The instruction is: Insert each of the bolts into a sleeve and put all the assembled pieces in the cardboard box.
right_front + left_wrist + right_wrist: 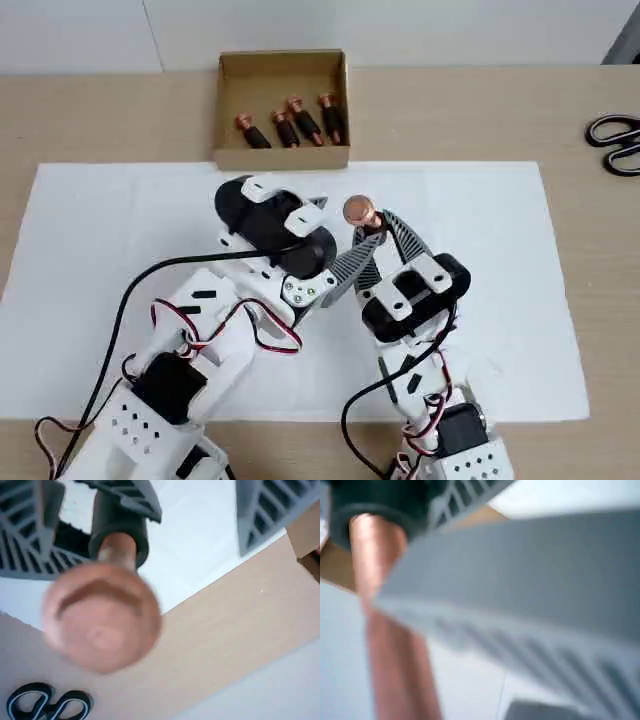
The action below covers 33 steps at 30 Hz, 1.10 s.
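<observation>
A copper bolt [358, 211] stands partly inside a black sleeve [372, 234] above the white sheet, just in front of the cardboard box [282, 157]. My right gripper [376, 238] is shut on the sleeve. My left gripper [343, 228] is open around the bolt, with one grey finger [270, 510] well clear of it. In the left wrist view the bolt's round head [102, 615] faces the camera and its shaft enters the sleeve [117, 522]. In the right wrist view the copper shaft [395, 645] runs out of the sleeve [370, 500], with a grey finger [530, 580] across it.
Several assembled bolt-and-sleeve pieces [292, 124] lie in the cardboard box at the back. A white paper sheet [120, 260] covers the table's middle. Black scissors [615, 143] lie at the far right edge. Both arms crowd the sheet's centre.
</observation>
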Tool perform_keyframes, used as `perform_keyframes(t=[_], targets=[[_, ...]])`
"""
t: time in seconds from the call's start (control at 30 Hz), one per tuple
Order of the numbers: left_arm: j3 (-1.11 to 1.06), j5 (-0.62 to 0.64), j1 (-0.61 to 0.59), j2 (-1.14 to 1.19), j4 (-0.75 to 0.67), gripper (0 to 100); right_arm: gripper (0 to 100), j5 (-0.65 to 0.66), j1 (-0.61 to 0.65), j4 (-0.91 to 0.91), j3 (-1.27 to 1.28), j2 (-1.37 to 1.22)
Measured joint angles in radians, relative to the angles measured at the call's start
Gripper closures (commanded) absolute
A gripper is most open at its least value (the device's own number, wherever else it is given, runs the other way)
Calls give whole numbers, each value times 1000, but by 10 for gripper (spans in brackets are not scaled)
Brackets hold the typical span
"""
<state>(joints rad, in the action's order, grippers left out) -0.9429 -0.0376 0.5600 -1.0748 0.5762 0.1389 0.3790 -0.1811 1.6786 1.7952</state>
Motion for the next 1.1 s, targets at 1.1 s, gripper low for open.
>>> perform_keyframes(t=[1.1], targets=[[2, 0, 2, 0, 0, 823, 995, -190, 68, -80, 0, 0]])
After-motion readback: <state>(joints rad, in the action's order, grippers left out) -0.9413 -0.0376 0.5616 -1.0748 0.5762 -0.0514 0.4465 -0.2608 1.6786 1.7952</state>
